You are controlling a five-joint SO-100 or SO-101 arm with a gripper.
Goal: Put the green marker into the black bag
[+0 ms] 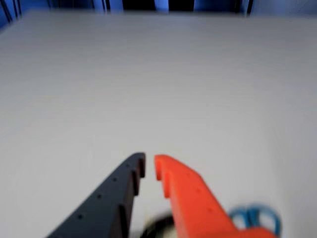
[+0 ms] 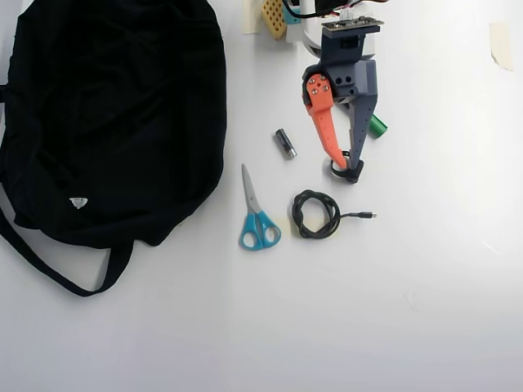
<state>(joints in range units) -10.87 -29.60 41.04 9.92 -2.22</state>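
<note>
In the overhead view the green marker (image 2: 377, 125) shows only its green cap end to the right of my gripper (image 2: 345, 162). A separate black looped strap lies near the fingertips. The black bag (image 2: 114, 114) lies at the far left with its strap and a small white label. In the wrist view my gripper (image 1: 149, 166) has the black and orange fingertips almost touching, with nothing between them, over bare white table. The marker and the bag are out of the wrist view.
A short grey-black battery (image 2: 285, 143) lies left of the gripper. Blue-handled scissors (image 2: 257, 216) and a coiled black cable (image 2: 317, 214) lie below it. The scissors' handle (image 1: 255, 217) shows at the wrist view's bottom right. A tape strip (image 2: 500, 42) is top right.
</note>
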